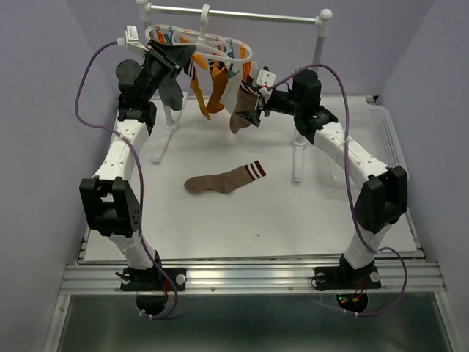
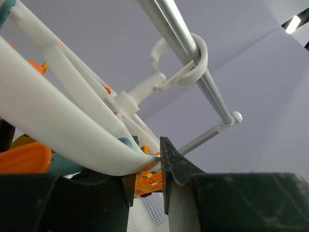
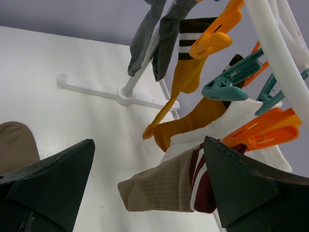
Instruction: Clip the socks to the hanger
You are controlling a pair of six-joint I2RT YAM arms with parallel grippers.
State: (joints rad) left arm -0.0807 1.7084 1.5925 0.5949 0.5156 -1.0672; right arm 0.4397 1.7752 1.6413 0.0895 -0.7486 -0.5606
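The white oval hanger (image 1: 212,45) hangs by its hook (image 2: 195,60) from the rail, with orange and teal clips. Grey socks (image 1: 172,92), mustard socks (image 1: 209,92), a white sock (image 3: 241,116) and a beige sock with maroon stripes (image 3: 164,188) hang from it. A matching beige striped sock (image 1: 223,180) lies flat on the table. My left gripper (image 1: 170,57) is shut on the hanger's ring (image 2: 63,130). My right gripper (image 1: 254,101) is open, its jaws wide on either side of the hanging beige sock, whose cuff sits in an orange clip (image 3: 260,130).
The metal rail (image 1: 242,15) stands on two white ball-topped posts with long feet (image 1: 165,139) (image 1: 298,161) on the table. A white perforated basket (image 1: 388,139) sits at the right edge. The lying sock shows at the lower left of the right wrist view (image 3: 17,145).
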